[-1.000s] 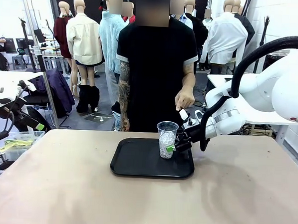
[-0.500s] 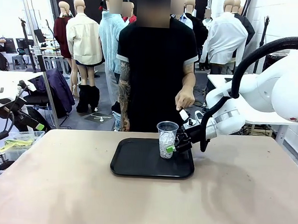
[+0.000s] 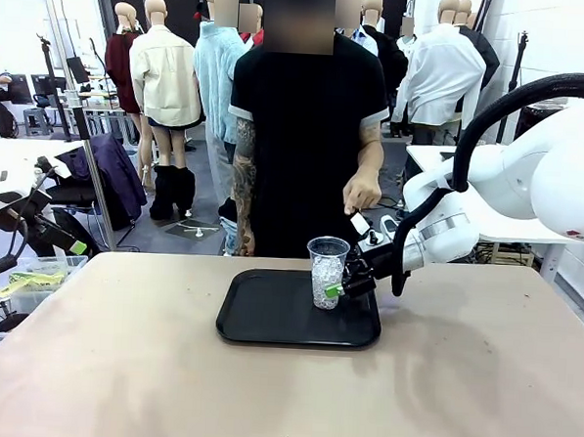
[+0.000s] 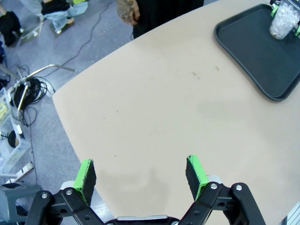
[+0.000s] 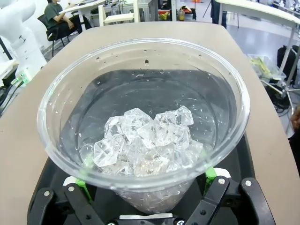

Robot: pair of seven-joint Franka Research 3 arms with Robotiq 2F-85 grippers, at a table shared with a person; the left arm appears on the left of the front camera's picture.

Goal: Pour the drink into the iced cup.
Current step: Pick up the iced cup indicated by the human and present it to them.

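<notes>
The iced cup [image 3: 327, 264] is standing upright at the far right of the black tray [image 3: 257, 334], the right gripper [image 3: 339, 289] straddling its lower wall from the robot's right; whether the pads [image 5: 209, 173] are pressing, I cannot tell. The left gripper [image 4: 140, 171], jaws spread, is hanging well apart.

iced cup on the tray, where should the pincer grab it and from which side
Grip the iced cup on its lower wall, side-on from the robot's right, pads level. It stands upright on the tray, open-topped and narrowing downward, with ice inside, so a low side hold should keep it steady. The right pincer straddles it there.
</notes>
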